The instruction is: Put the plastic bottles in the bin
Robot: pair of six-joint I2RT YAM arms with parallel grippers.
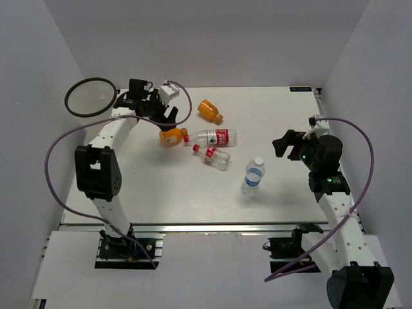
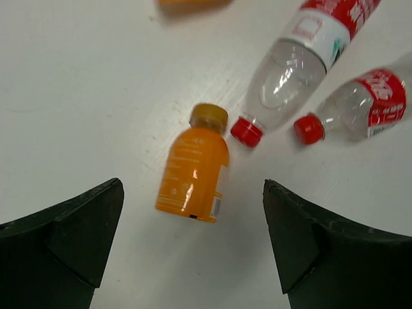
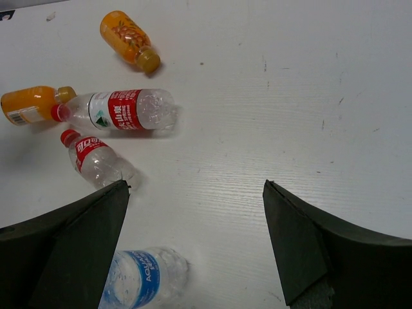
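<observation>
At the far left corner of the table [image 1: 193, 199] you've got the bin [image 1: 90, 79], mouth up with its black rim showing, and none of the bottles you can see are in it.

Your left gripper [image 1: 166, 116] is just to the right of the bin, jaws spread wide with nothing between them. In the left wrist view the near orange bottle [image 2: 195, 174] lies on its side in the gap ahead of the fingers [image 2: 71, 238], not touching either one, cap pointing away from the camera. Its cap sits just beside the red cap of the big red-label bottle [image 2: 302, 58]. The small red-label bottle [image 2: 360, 106] lies right next to that one, its cap pointing the same way.

The far orange bottle [image 1: 210, 111] is also on its side, a bit further back, apart from that cluster of three.

The blue-label bottle [image 1: 253, 175] is off on its own toward the right, well apart from the rest. I can't tell for sure if it's standing or lying.

Your right gripper [image 1: 281, 143] is over the right side of the table, jaws wide apart and holding nothing. In its wrist view the blue-label bottle peeks out at the bottom by the left finger, with bare tabletop ahead.

I count five bottles in view.
</observation>
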